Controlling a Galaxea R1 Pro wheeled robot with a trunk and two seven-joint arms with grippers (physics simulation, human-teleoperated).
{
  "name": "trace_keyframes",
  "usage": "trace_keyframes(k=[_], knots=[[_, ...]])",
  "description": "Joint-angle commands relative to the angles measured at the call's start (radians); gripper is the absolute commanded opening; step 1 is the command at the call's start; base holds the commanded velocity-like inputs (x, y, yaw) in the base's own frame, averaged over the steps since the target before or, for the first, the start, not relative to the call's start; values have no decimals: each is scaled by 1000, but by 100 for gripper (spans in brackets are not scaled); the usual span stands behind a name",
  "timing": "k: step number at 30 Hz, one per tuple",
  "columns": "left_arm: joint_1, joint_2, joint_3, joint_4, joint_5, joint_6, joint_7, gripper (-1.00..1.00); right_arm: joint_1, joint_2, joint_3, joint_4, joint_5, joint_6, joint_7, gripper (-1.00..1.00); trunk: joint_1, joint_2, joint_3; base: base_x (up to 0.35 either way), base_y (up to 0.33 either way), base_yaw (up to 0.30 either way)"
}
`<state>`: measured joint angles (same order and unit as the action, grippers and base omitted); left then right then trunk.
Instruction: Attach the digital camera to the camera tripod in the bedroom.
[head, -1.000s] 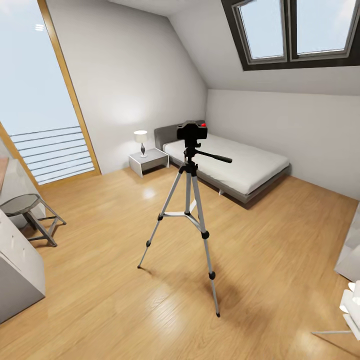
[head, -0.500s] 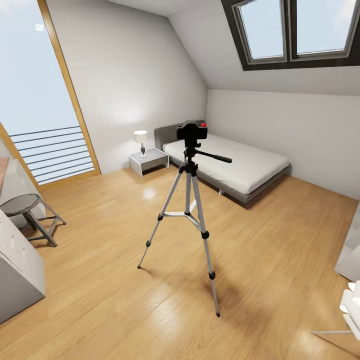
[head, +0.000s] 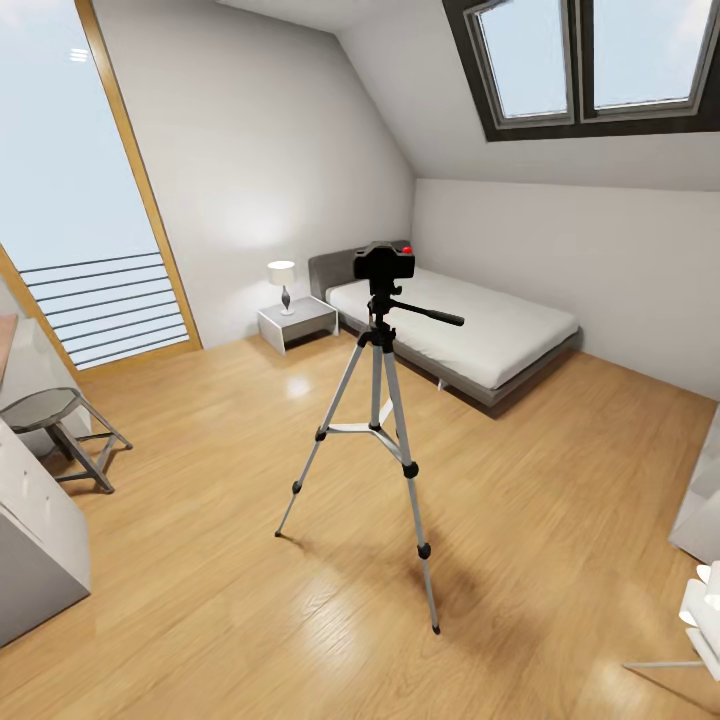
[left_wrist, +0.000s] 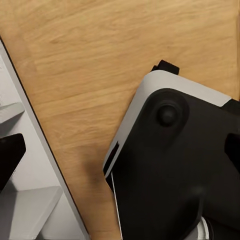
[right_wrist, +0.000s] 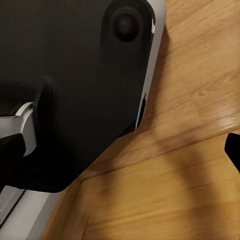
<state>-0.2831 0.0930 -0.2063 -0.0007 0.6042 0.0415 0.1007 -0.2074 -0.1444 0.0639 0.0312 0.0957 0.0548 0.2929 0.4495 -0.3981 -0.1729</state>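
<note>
- On the bedroom's wood floor (head: 520, 480), mid-room, well short of the bed's (head: 470, 335) near edge: camera tripod (head: 378, 425), legs splayed for a stable stance.
- Digital camera (head: 384, 262): seated atop the tripod's pan head, upright; judged already mounted.
- Left end effector (left_wrist: 120, 150), right end effector (right_wrist: 120, 145): fingertips spread wide at the frame edges, holding nothing, hanging over the robot's own base above the floor.
</note>
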Motion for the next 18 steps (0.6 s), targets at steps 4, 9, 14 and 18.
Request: trace_keyframes(k=[4,9,14,18], knots=[[-1,0,-8,-1,7,-27,4,100,-1,0,4,1,4,1,3,100,1,-2,-1,0,0,0],[-1,0,-8,-3,7,-42,5,100,-1,0,1,2,3,0,3,100,1,-2,4,0,0,0],[-1,-3,-7,-3,8,-47,5,100,-1,0,-19,1,3,0,3,100,1,-2,11,0,0,0],[-1,-6,-7,-3,7,-49,5,100,-1,0,-49,2,3,-1,3,100,1,-2,17,0,0,0]])
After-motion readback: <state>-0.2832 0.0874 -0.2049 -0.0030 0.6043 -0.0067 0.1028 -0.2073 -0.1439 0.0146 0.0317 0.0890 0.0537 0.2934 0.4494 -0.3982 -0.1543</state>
